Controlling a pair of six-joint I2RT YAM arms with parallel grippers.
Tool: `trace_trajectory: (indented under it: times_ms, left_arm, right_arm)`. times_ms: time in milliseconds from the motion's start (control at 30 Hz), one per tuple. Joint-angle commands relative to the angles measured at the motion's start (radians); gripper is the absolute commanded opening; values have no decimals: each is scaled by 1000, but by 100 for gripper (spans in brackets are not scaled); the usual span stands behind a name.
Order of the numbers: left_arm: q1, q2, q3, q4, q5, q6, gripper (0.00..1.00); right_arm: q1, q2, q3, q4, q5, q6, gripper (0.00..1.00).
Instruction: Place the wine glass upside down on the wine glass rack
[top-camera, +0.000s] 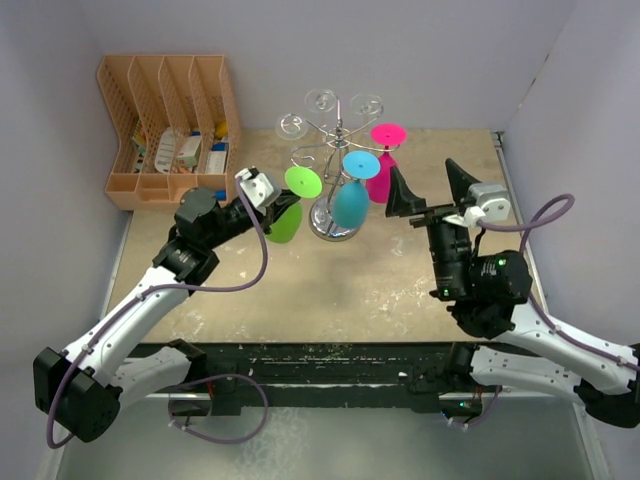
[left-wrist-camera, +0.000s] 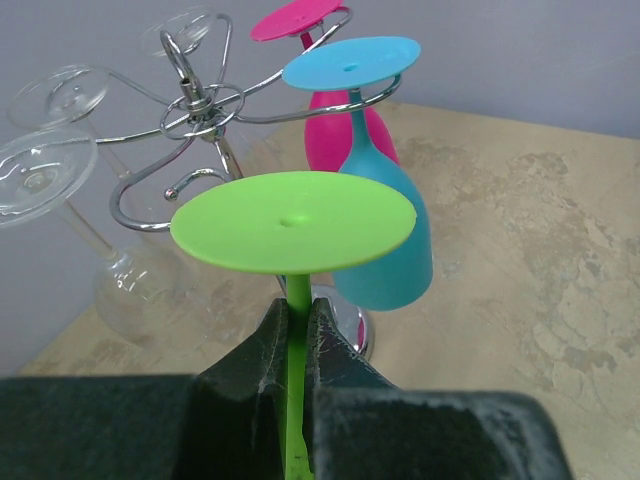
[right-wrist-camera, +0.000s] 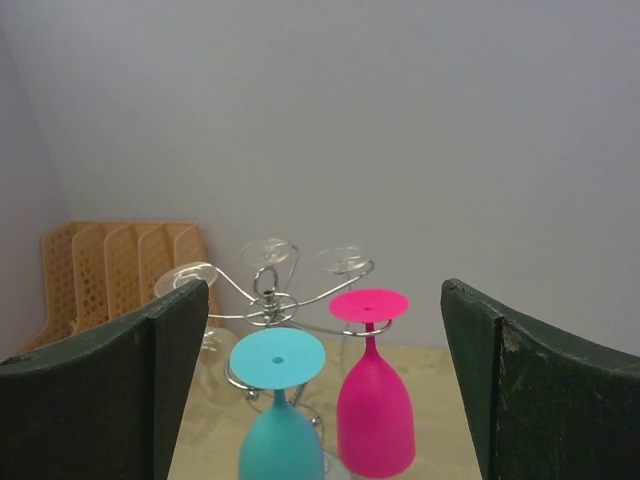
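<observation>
A green wine glass (left-wrist-camera: 293, 220) hangs upside down, foot on top, its thin stem (left-wrist-camera: 297, 300) pinched in my left gripper (left-wrist-camera: 297, 312), which is shut on it. From above, the green foot (top-camera: 303, 181) sits just left of the chrome wine glass rack (top-camera: 337, 132), close to an empty curled arm (left-wrist-camera: 150, 205) but apart from it. On the rack hang a blue glass (top-camera: 352, 200), a pink glass (top-camera: 383, 175) and clear glasses (top-camera: 320, 100). My right gripper (top-camera: 432, 188) stands wide open to the right of the rack, facing it, nothing between its fingers (right-wrist-camera: 100, 390).
An orange slotted file organiser (top-camera: 165, 125) with small items stands at the back left. Grey walls close in the tabletop (top-camera: 400, 280) on three sides. The rack's round shiny base (top-camera: 335, 228) rests near the table's middle back.
</observation>
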Motion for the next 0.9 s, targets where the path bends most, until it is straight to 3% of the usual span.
trace_trajectory:
  times_ms: [0, 133, 200, 433, 867]
  left_arm:
    - [26, -27, 17, 130, 24, -55, 0]
    - [34, -25, 22, 122, 73, -123, 0]
    - [27, -31, -36, 228, 92, -143, 0]
    - [-12, 14, -87, 268, 128, -92, 0]
    - [-18, 195, -130, 677, 48, -163, 0]
  right_arm:
    - [1, 59, 170, -124, 99, 40, 100]
    - [2, 118, 234, -166, 108, 50, 100]
    - [2, 136, 261, -190, 118, 64, 100]
    - [2, 148, 255, -209, 136, 108, 100]
    - [2, 95, 190, -224, 93, 212, 100]
